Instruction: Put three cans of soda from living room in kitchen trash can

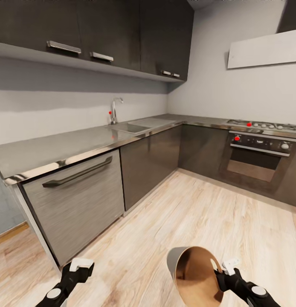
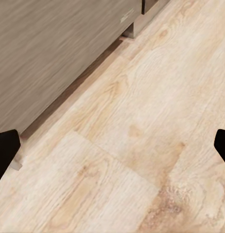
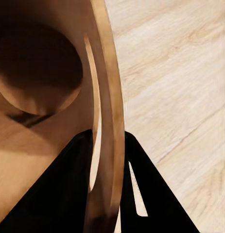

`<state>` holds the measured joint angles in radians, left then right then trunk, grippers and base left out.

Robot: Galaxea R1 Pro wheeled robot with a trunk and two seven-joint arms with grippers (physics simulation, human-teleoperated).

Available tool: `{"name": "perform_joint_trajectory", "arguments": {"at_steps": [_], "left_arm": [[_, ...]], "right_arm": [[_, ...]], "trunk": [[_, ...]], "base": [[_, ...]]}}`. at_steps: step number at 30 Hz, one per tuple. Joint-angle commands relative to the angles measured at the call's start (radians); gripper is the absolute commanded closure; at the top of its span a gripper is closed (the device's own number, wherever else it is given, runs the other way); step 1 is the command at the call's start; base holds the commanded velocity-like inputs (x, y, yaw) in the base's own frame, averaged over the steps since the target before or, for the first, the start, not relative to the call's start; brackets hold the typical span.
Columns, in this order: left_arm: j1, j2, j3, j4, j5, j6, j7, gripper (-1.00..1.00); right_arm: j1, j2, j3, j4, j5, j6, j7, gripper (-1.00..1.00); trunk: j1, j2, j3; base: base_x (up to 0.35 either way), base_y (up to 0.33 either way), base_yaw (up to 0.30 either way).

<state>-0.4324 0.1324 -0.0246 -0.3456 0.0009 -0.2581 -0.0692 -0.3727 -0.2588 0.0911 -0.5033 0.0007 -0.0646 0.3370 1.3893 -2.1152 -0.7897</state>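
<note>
The right gripper (image 3: 108, 160) pinches the tash can (image 1: 195, 275) by its rim, tipped open-mouthed above the light wood floor (image 1: 199, 213), left gripper (image 1: 79, 266) spread wide, dark kitchen cabinets (image 1: 150, 164) beyond.

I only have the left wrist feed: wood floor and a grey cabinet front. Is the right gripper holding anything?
Observer: Yes. The right gripper is clamped on the rim of the trash can, one finger inside, one outside.
Operator: Any cans in it?
Observer: None visible. The right wrist view shows a bare brown bottom.
Operator: Which room are we in?
Observer: The kitchen. The head view shows a steel worktop with a sink and an oven on the far wall.
</note>
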Motion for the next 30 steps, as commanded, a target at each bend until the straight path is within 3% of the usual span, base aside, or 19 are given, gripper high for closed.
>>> {"name": "perform_joint_trajectory", "arguments": {"at_steps": [1, 9, 17, 20, 22, 24, 25, 27, 30], "left_arm": [[0.002, 0.004, 0.000, 0.000, 0.000, -0.004, -0.007, -1.00], [0.038, 0.010, 0.001, 0.002, 0.001, -0.050, -0.017, -1.00], [0.045, 0.009, 0.001, 0.050, 0.003, -0.100, -0.018, -1.00], [0.046, 0.010, 0.000, 0.054, 0.002, -0.105, -0.018, -1.00], [0.046, 0.010, 0.000, 0.057, 0.000, -0.108, -0.018, -1.00], [0.046, 0.010, 0.000, 0.059, -0.004, -0.117, -0.018, -1.00], [0.046, 0.010, 0.000, 0.059, -0.004, -0.119, -0.018, -1.00], [0.046, 0.010, 0.000, 0.060, -0.006, -0.124, -0.018, -1.00], [0.047, 0.010, 0.000, 0.060, -0.007, -0.128, -0.018, -1.00]], "right_arm": [[0.016, -0.004, -0.002, -0.025, -0.005, -0.001, 0.016, 1.00], [0.076, -0.008, -0.004, -0.093, -0.005, -0.024, 0.041, 1.00], [0.085, 0.001, -0.038, -0.083, -0.009, -0.029, 0.044, 1.00], [0.087, 0.003, -0.042, -0.069, -0.030, -0.056, 0.044, 1.00], [0.091, 0.003, -0.045, -0.040, -0.070, -0.122, 0.044, 1.00], [0.093, 0.003, -0.048, 0.035, -0.109, -0.318, 0.038, 1.00], [0.094, 0.003, -0.049, 0.059, -0.115, -0.365, 0.036, 1.00], [0.095, 0.004, -0.048, 0.122, -0.124, -0.456, 0.032, 1.00], [0.095, 0.003, -0.048, 0.164, -0.130, -0.514, 0.030, 1.00]], "trunk": [[-0.004, 0.007, 0.003], [-0.035, 0.063, 0.028], [-0.065, 0.119, 0.053], [-0.077, 0.140, 0.063], [-0.084, 0.154, 0.069], [-0.092, 0.168, 0.075], [-0.096, 0.175, 0.079], [-0.104, 0.189, 0.085], [-0.115, 0.210, 0.094]], "base": [[0.000, 0.000, 0.000], [0.000, 0.000, 0.000], [0.000, 0.000, 0.000], [0.000, 0.000, 0.000], [0.000, 0.000, 0.000], [0.000, 0.000, 0.000], [0.000, 0.000, 0.000], [0.000, 0.000, 0.000], [0.000, 0.000, 0.000]]}}
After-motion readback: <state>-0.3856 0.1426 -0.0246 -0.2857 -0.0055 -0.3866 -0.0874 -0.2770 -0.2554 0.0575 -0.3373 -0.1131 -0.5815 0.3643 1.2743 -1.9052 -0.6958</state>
